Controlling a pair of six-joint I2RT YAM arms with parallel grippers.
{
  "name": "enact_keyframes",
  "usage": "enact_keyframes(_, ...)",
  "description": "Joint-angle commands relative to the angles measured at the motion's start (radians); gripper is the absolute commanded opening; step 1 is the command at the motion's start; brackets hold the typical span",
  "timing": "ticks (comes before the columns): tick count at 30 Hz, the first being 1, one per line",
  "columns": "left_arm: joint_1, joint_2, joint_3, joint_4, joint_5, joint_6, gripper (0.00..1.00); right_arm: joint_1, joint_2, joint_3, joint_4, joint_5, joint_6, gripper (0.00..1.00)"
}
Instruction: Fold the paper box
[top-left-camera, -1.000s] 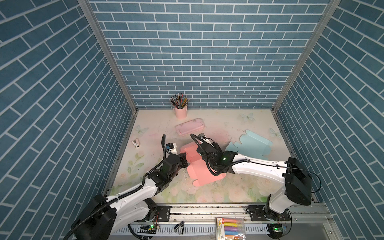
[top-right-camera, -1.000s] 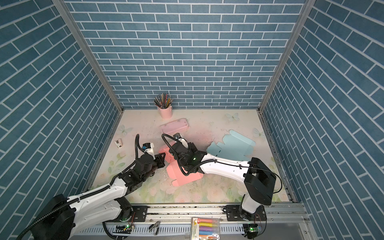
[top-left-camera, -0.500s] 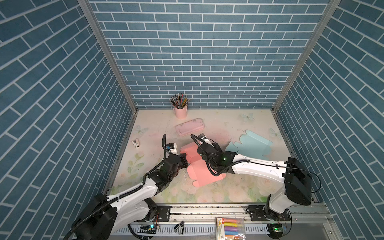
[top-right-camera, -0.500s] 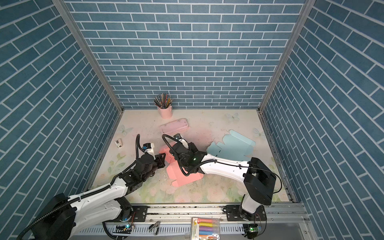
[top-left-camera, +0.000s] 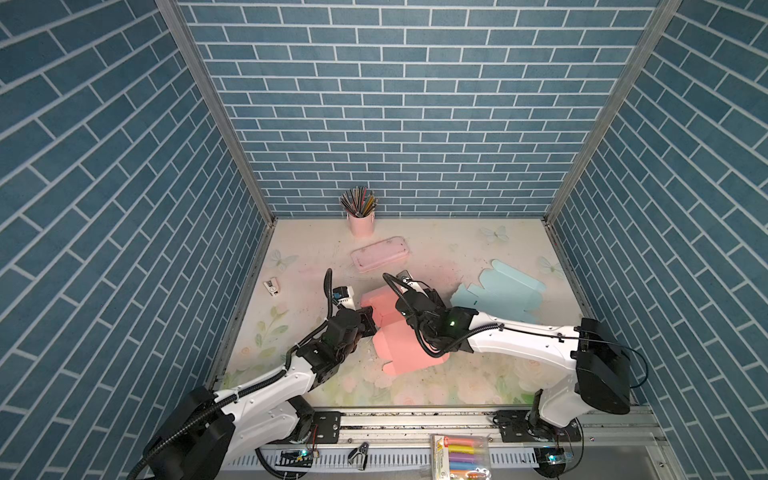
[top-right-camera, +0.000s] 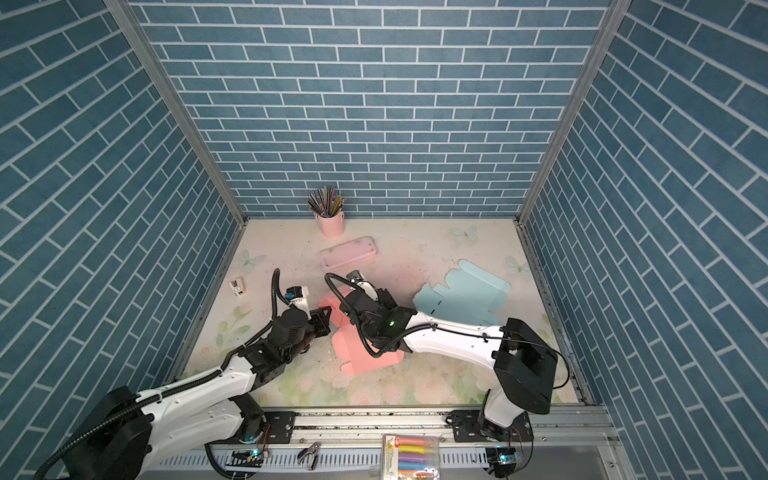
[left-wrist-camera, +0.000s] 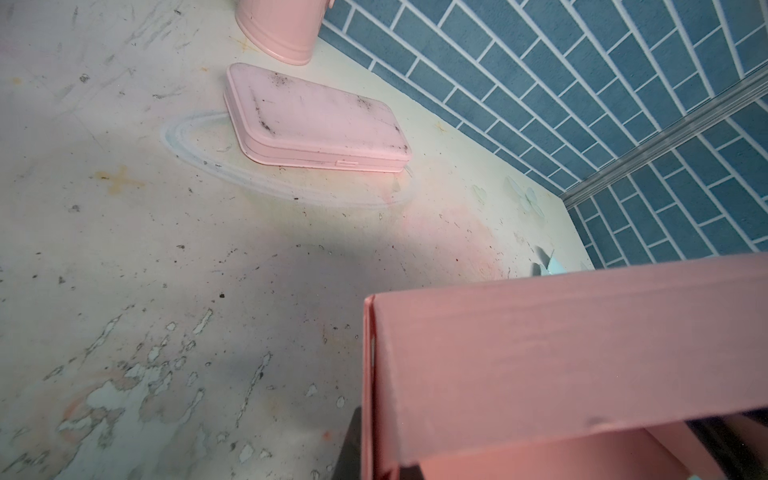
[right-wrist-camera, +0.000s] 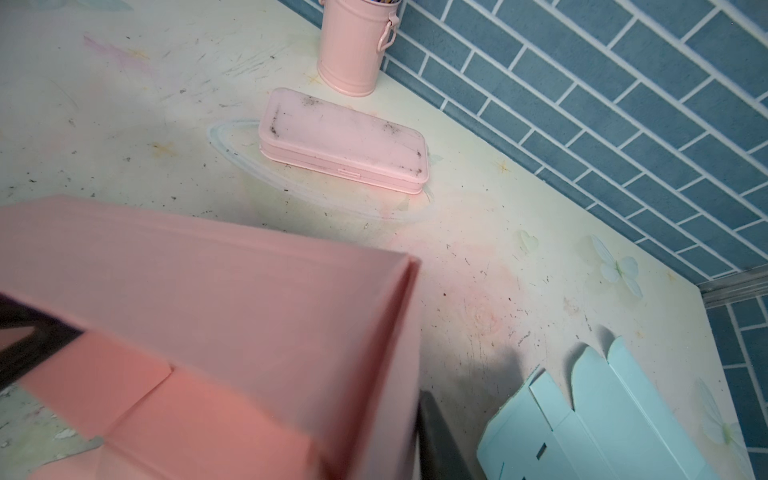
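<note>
The pink paper box (top-left-camera: 409, 349) lies half folded in the middle of the table in both top views, its far part (top-right-camera: 332, 301) raised as walls. My left gripper (top-left-camera: 368, 318) is shut on the box's left wall. In the left wrist view a dark finger (left-wrist-camera: 351, 449) presses that wall (left-wrist-camera: 540, 353) from outside. My right gripper (top-left-camera: 409, 309) reaches over the box from the right and is still closing on the right wall. The right wrist view shows this wall (right-wrist-camera: 232, 311) with a dark finger (right-wrist-camera: 436, 440) against its outer face. The inner fingers are hidden by the paper.
A flat light-blue paper cut-out (top-left-camera: 498, 293) lies to the right of the box. Behind it are a pink pencil case (top-left-camera: 380, 259) and a pink cup of pencils (top-left-camera: 360, 220). A small white item (top-left-camera: 271, 286) sits near the left wall. Brick walls close in three sides.
</note>
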Motion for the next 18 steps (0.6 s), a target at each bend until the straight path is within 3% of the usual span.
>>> enact_keyframes(1,-0.002,0.012,-0.010,0.039,-0.008,-0.005,0.05,0.006,-0.030,-0.010,0.050,0.002,-0.009,0.14)
enact_keyframes(7,-0.005,0.000,-0.007,0.028,-0.008,0.000,0.05,0.002,0.020,0.024,0.021,0.009,0.001,0.18)
enact_keyframes(18,-0.010,-0.021,-0.007,0.018,-0.017,0.000,0.05,-0.004,0.082,0.100,-0.058,0.111,-0.042,0.03)
